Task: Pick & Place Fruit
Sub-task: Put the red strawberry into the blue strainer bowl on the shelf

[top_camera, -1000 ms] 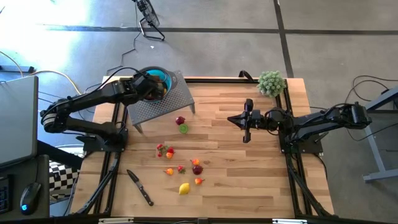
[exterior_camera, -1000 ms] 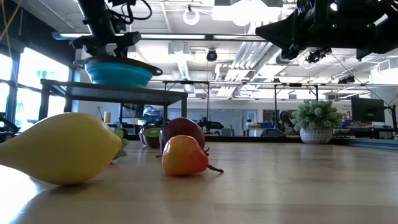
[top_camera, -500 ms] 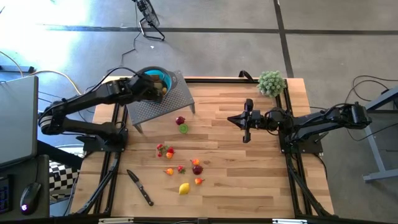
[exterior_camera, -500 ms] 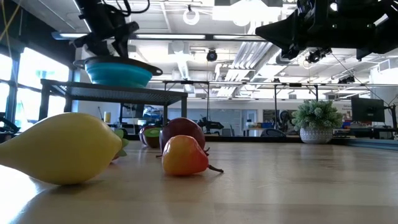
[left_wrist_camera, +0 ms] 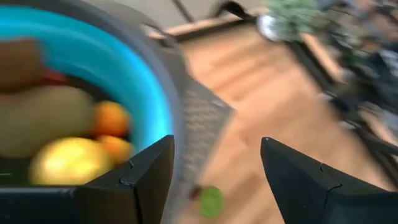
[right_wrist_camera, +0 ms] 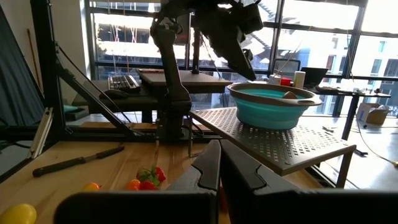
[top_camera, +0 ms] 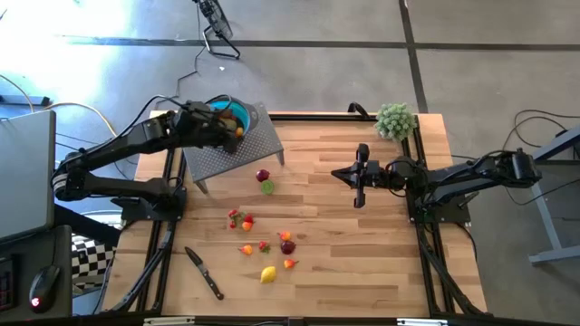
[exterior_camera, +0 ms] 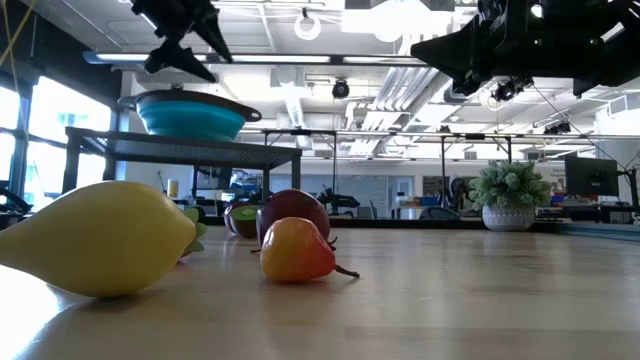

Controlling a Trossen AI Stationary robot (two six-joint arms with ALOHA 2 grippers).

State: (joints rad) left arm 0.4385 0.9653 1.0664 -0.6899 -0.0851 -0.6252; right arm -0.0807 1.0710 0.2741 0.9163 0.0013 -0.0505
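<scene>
Several fruits are already home in the teal bowl (top_camera: 231, 114), which sits on the perforated metal stand (top_camera: 237, 145) at the desk's (top_camera: 362, 263) far left corner. The left wrist view shows at least four in there: two orange ones, a yellow one and a bigger tan piece. Hanging right above the bowl's rim is the left gripper (top_camera: 225, 132), its jaws apart with nothing between them, so my read is that a drop has just been made.

Plenty is left, though. Out on the desk, a dark red fruit (top_camera: 262, 176) and a lime green one (top_camera: 267, 187) lie just off the stand's near edge. Nearer the middle there's a red cluster (top_camera: 240, 218), then a loose scatter of small red and orange pieces toward the near edge, with the yellow lemon (top_camera: 268, 274) nearest that edge. I count roughly ten or so to go.

Meanwhile the right gripper (top_camera: 359, 187) waits toward the desk's right side, jaws pressed together, carrying nothing.
</scene>
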